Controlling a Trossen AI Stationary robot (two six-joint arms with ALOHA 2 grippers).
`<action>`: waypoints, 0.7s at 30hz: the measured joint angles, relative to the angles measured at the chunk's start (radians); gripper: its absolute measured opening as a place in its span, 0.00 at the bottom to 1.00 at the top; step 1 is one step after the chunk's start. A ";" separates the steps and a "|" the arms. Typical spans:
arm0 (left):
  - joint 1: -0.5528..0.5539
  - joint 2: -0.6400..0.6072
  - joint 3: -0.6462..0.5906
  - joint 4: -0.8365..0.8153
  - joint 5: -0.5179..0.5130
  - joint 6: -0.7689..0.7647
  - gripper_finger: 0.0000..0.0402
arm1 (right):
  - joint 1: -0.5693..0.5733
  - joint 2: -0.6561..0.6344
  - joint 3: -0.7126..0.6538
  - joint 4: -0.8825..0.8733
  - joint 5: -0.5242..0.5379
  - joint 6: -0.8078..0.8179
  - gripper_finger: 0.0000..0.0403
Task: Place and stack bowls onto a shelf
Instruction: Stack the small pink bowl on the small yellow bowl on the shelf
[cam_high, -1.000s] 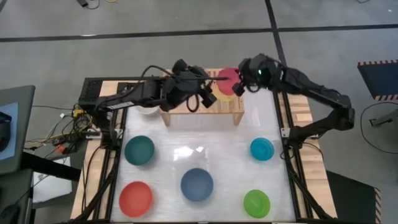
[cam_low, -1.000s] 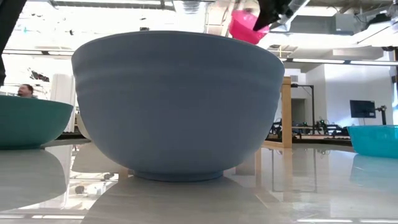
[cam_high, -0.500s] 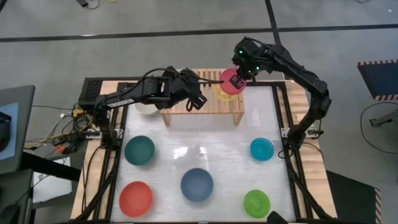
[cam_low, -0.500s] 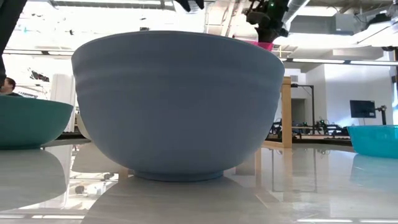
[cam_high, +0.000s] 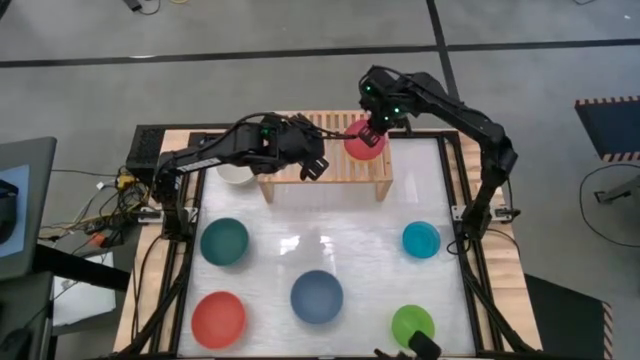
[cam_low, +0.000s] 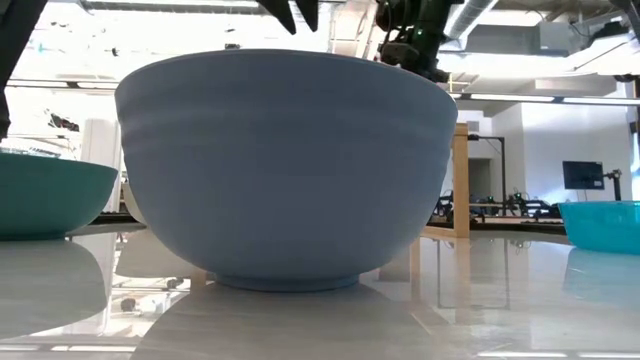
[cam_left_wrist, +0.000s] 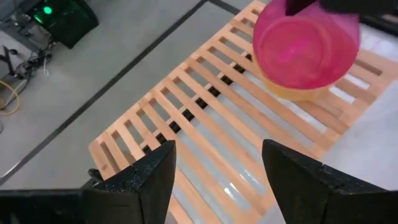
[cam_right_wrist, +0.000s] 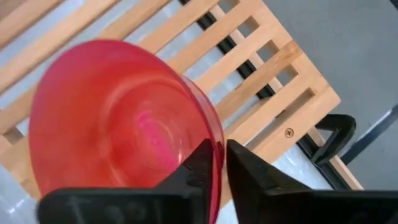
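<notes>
The pink bowl (cam_high: 362, 141) sits over the yellow bowl (cam_left_wrist: 292, 93) on the right half of the light-wood shelf (cam_high: 325, 170). My right gripper (cam_high: 375, 125) is shut on the pink bowl's rim. My left gripper (cam_left_wrist: 214, 168) is open and hovers above the shelf's left half (cam_high: 312, 160), touching nothing. The white bowl (cam_high: 236, 174) stands on the table left of the shelf, partly under the left arm. In the low view the dark blue bowl (cam_low: 285, 165) hides most of the shelf. My right gripper pinches the pink bowl's rim (cam_right_wrist: 216, 140) on the bowl's far-right side, one finger (cam_right_wrist: 196, 171) inside the bowl and one (cam_right_wrist: 252, 177) outside. The fingers come from above, slanting down. The bowl is mouth-up over the yellow bowl; whether it rests fully in it I cannot tell.
On the white table top stand the teal bowl (cam_high: 224, 242), red bowl (cam_high: 218, 318), dark blue bowl (cam_high: 317, 297), green bowl (cam_high: 412, 325) and cyan bowl (cam_high: 421, 240). The shelf's left and middle slats (cam_left_wrist: 205, 118) are bare.
My right gripper has carried the tilted pink bowl toward the table's left and down, levelling it over the yellow bowl on the shelf. My left gripper has drawn back from the yellow bowl toward the table's left, along the shelf.
</notes>
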 joint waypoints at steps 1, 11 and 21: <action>-0.001 0.001 0.000 -0.006 0.000 0.000 0.56 | -0.001 0.000 0.000 0.007 -0.007 0.000 0.22; -0.004 0.001 0.000 -0.053 0.008 -0.023 0.56 | -0.007 -0.069 0.000 0.076 0.000 0.005 0.54; -0.005 0.001 0.000 -0.054 0.008 -0.027 0.56 | -0.050 -0.101 -0.043 0.053 0.018 0.018 0.45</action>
